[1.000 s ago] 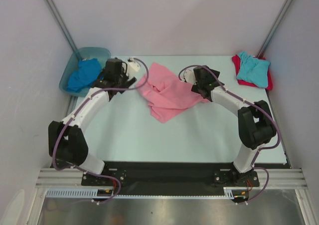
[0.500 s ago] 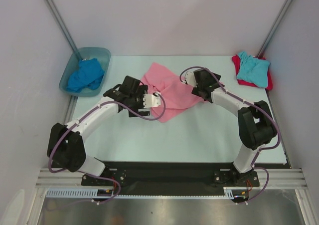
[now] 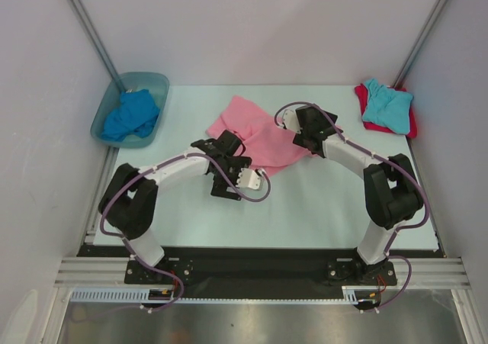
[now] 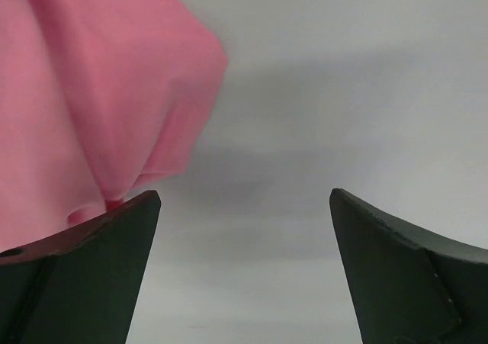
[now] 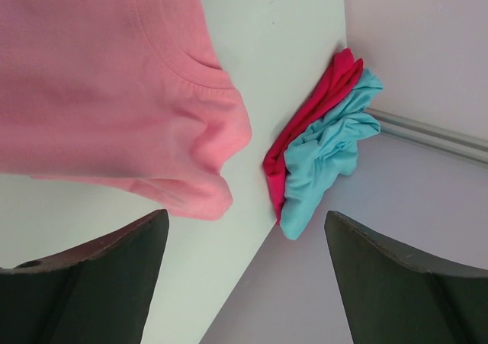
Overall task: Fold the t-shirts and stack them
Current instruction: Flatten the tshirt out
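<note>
Left end effector (image 4: 245, 194) apparently beside pink t-shirt (image 4: 99, 92)

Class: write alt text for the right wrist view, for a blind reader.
A crumpled pink t-shirt fills the upper left of a pale table. A red t-shirt and a turquoise t-shirt lie bunched together at the table's edge. The open right claw frames the bottom.

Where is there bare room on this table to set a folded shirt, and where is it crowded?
Widest bare table lies in front of the pink shirt, between the arm bases. Narrower gaps: tub to pink shirt, and pink shirt to the turquoise shirt on the red shirt. Crowded: centre, under both arms.
</note>
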`<state>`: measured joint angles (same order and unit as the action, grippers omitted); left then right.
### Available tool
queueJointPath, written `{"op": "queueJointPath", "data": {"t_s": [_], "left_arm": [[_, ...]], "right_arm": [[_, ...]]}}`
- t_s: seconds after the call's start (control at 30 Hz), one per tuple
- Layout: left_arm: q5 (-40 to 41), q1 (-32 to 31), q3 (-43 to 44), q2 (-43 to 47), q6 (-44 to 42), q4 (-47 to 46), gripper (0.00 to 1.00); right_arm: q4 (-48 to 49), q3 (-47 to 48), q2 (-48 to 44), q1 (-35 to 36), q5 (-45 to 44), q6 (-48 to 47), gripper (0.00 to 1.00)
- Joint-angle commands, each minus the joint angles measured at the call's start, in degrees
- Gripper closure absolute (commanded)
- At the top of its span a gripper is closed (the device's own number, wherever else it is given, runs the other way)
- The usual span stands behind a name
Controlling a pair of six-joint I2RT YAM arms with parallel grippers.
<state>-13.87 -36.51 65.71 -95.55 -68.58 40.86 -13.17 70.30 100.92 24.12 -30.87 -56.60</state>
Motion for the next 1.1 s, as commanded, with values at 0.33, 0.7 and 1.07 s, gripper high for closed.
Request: {"op": "queueJointPath", "data": {"t_s": [0.33,0.7,1.07], "left_arm": [[1.6,-1.6,1.5,-9.4,0.7,-13.8,0.0],[7.7,-2.0,1.3,-13.2,1.9,-24.1,0.25],[11.8,-1.0,1.6,-11.8,3.4,-24.2,1.0]], "right_arm": [[-0.9,2.1,-3.5,0.6,-1.5,1.8,0.1],[-0.7,4.5,-2.3,1.5,-1.4,2.2,0.1],[0.6,4.5,-1.3,1.3,-1.1,2.1,0.1]]}}
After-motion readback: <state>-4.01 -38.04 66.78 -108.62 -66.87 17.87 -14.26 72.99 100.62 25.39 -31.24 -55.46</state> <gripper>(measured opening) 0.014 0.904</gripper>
